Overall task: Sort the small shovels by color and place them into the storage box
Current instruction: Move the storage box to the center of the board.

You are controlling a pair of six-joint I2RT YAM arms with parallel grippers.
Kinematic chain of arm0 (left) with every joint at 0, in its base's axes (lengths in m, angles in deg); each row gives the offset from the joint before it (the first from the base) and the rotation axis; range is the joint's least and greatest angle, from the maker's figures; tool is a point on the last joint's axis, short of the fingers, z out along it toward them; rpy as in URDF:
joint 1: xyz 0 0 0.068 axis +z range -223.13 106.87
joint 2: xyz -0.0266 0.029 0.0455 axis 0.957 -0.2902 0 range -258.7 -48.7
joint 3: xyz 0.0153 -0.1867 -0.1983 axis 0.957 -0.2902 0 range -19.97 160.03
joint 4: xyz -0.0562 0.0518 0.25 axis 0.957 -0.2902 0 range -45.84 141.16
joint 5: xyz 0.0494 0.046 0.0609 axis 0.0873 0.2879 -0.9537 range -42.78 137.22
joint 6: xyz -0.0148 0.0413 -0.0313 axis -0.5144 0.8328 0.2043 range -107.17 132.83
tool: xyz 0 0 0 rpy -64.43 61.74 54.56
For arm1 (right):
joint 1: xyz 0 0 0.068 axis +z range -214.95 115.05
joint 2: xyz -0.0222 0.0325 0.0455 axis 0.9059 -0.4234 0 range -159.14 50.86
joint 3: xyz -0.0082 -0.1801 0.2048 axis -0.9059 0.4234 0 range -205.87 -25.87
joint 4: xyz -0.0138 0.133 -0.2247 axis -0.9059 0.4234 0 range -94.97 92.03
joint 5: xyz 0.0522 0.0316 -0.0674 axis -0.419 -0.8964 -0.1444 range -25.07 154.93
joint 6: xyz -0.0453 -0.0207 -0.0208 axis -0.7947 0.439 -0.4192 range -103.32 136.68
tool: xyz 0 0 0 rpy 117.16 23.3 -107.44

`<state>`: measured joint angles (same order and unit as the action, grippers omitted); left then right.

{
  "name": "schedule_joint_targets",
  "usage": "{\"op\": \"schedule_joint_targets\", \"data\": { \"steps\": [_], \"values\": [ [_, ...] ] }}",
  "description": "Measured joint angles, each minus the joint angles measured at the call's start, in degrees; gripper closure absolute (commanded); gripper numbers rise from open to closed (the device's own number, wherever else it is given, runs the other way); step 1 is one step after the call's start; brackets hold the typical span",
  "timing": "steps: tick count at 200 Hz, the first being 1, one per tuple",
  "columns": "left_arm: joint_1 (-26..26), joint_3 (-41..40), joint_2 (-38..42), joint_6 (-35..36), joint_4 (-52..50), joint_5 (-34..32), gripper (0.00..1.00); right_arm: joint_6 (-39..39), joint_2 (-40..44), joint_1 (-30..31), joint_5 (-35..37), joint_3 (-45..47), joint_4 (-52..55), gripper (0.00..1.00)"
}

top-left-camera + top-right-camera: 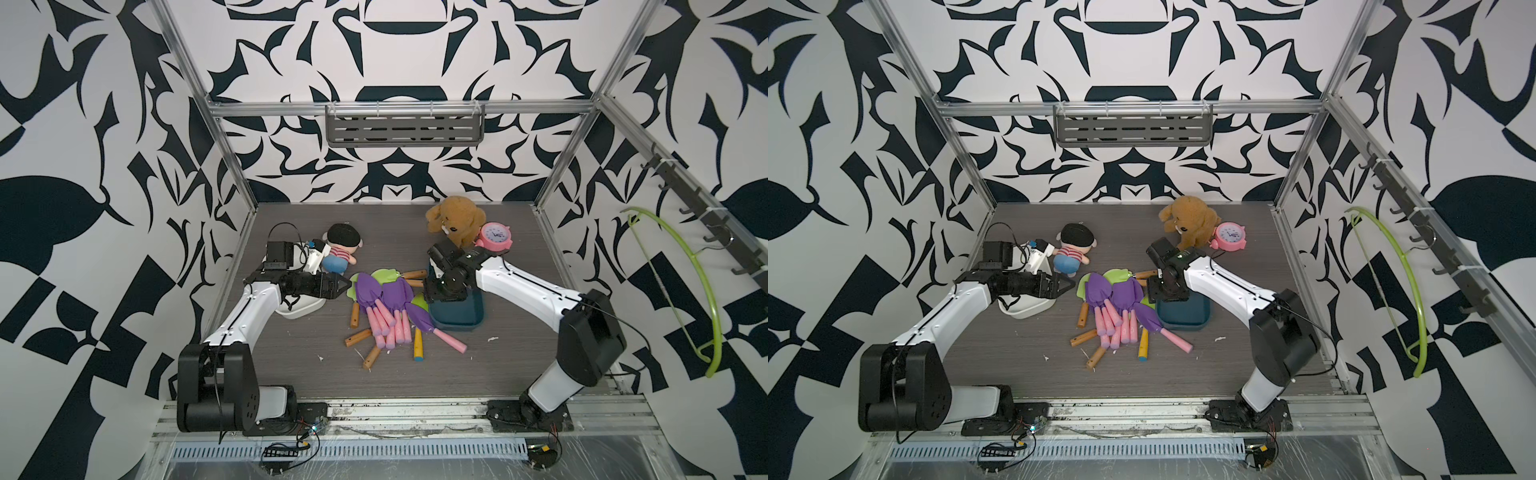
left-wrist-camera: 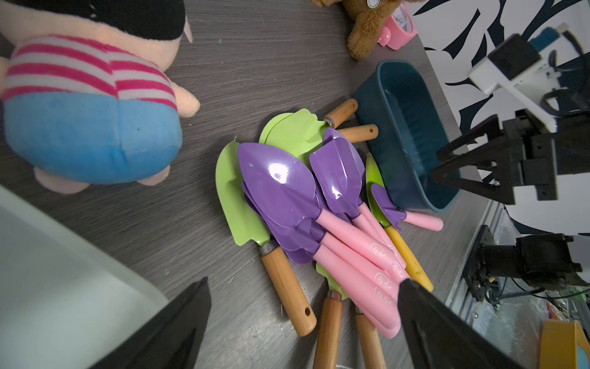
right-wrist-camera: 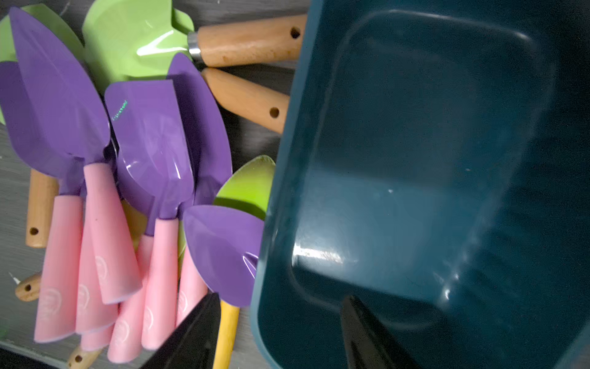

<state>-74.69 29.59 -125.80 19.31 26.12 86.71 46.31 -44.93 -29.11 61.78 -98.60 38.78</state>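
Observation:
The small shovels (image 1: 386, 307) lie in one heap mid-table, in both top views (image 1: 1113, 307): purple blades (image 2: 277, 182) on pink handles (image 3: 108, 230) over light green blades (image 3: 134, 41) with wooden handles (image 2: 287, 284); one handle is yellow (image 1: 417, 350). The dark blue storage box (image 1: 461, 322) stands right of the heap, nothing visible in it (image 3: 415, 143). My right gripper (image 3: 281, 297) points down over the box's near-left rim, open, one finger outside and one inside. My left gripper (image 2: 303, 281) hovers open left of the heap (image 1: 345, 286), holding nothing.
A white tub (image 1: 299, 309) sits under my left wrist. A striped doll (image 1: 338, 249) lies behind it. A brown plush bear (image 1: 455, 220) and a pink alarm clock (image 1: 494, 237) stand behind the blue box. A green hanger (image 1: 685, 282) hangs on the right wall.

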Motion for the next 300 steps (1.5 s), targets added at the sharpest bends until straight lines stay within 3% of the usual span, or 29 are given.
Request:
{"op": "schedule_joint_targets", "data": {
  "steps": [49,103,182,228,263,300],
  "values": [
    [0.4,-0.5,0.0,0.0,0.5,0.1,0.01,0.3,-5.9,0.0,1.0,-2.5,-2.6,0.39],
    [0.4,-0.6,0.0,0.0,0.9,0.3,0.01,3.2,-6.4,-2.3,4.1,-1.6,-3.8,0.47],
    [0.5,-1.2,0.0,0.0,1.6,0.4,0.01,3.1,-1.8,-7.5,6.6,3.4,-3.1,0.48],
    [0.6,-1.2,0.0,0.1,1.7,0.7,0.01,-0.9,2.5,-9.0,7.5,3.8,-0.9,0.5],
    [0.7,-1.2,0.0,1.9,1.6,2.2,0.01,-7.4,10.8,-6.4,5.9,4.2,1.8,0.57],
    [0.7,-1.2,0.0,4.5,0.9,4.9,0.01,-13.5,17.3,1.7,2.9,5.4,8.1,0.58]
  ]
}}
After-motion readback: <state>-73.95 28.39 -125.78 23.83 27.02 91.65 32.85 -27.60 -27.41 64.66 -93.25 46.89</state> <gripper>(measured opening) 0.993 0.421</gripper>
